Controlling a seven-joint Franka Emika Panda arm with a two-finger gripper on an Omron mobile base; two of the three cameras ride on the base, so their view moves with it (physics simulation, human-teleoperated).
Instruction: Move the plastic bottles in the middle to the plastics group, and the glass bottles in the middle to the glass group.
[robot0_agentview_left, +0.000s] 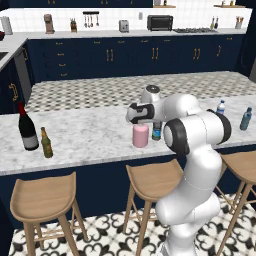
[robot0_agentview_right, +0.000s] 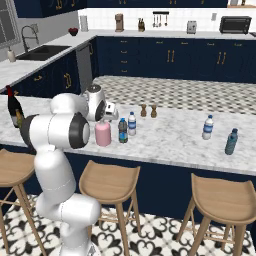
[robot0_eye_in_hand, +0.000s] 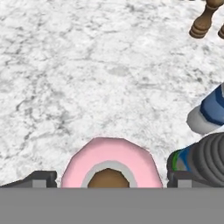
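Gripper (robot0_eye_in_hand: 109, 178) spread wide, hovers straight over pink glass bottle (robot0_eye_in_hand: 109, 164), fingertips (robot0_eye_in_hand: 39, 178) flanking it, nothing pinched. Bottle upright mid-counter (robot0_agentview_left: 90, 135), dark-capped plastic bottle (robot0_agentview_right: 122, 131) just beside. Advice: descend centred, clear neighbour, close below shoulder, lift vertical, carry toward wine bottle (robot0_agentview_left: 27, 127).

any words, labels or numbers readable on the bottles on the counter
None can be read.
Wine bottle: pale label, too blurred.
Clear water bottle: blue-white label, too small.
Dark-topped bottle: coloured band, no legible text.
Pink bottle: no label visible.
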